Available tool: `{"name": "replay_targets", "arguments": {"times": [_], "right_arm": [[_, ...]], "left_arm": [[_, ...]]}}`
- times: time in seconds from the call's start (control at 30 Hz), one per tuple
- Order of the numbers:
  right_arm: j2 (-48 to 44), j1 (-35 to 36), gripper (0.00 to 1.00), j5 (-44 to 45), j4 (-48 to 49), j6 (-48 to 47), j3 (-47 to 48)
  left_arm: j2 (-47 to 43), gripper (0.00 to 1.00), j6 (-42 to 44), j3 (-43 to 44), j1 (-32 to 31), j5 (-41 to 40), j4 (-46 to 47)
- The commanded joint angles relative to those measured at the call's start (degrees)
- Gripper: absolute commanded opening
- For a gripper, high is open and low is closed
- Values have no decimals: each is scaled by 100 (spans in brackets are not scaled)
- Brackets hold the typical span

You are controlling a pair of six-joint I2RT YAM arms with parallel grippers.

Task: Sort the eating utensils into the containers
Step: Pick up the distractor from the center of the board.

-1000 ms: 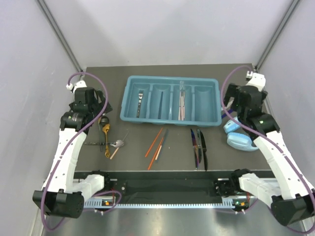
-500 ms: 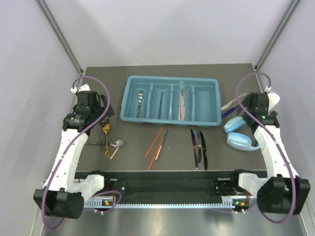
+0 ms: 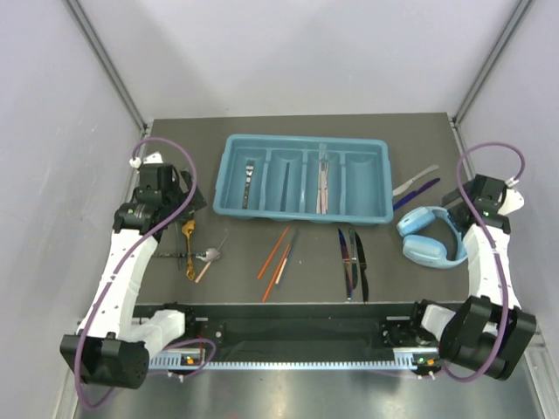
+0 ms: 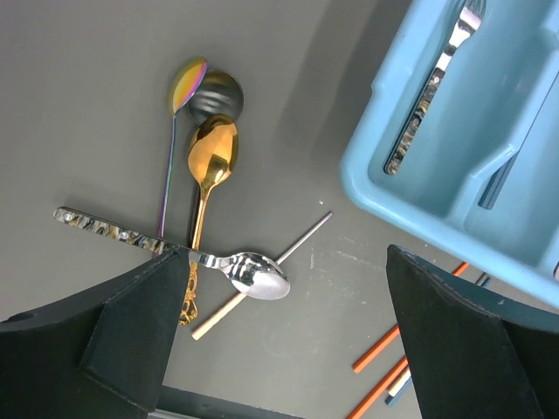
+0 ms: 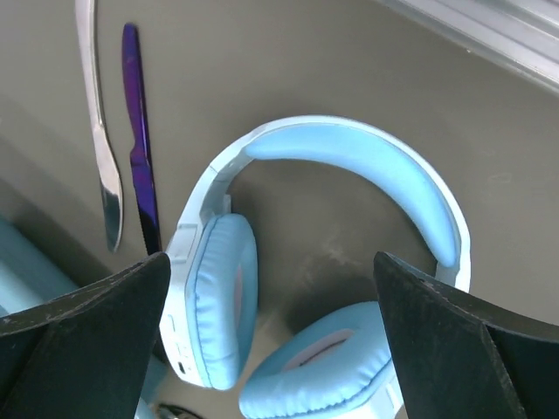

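Pale lilac-white walls [image 3: 306,52] are enclosing a dark grey tabletop [image 3: 201,131] on three sides, slim grey struts [image 3: 106,63] are rising along the back corners, and soft even light is falling.

Light blue headphones [image 3: 424,253] lie flat on the right side of a dark grey table [image 3: 288,127]. Their padded headband arches toward the table's right edge, and the two cushioned ear cups sit close together at its open end. Pale walls [image 3: 288,52] enclose the table on three sides. A black rail [image 3: 297,333] runs along its near edge.
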Motion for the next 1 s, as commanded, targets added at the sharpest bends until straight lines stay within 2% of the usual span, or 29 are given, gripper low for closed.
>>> {"name": "replay_targets", "arguments": {"times": [0.0,0.17,0.33,0.4,0.47,0.53,0.63,0.73,0.97], "right_arm": [[172,-547,100,-444,526,465,44],[339,-768,100,-287,650,238,96],[234,-680,100,-172,1159,-781,-158],[321,-671,100,211,1090,-1044,-211],[541,-671,100,451,950,-1020,-159],[769,-671,100,329,1063,-985,-185],[1033,-689,100,504,1107,-774,-202],[1095,-689,100,179,1449,-730,-544],[1324,-697,100,522,1555,-879,-572]], "left_arm": [[-213,99,-14,-91,9,44,262],[-266,99,-14,-197,9,79,289],[-38,99,-14,-127,10,360,394],[102,99,-49,-74,9,518,464],[225,99,-110,-30,9,738,526],[270,99,-189,-4,9,869,578],[331,99,-234,58,9,765,570],[349,99,-164,128,18,432,465],[287,99,-119,146,9,431,429]]}}
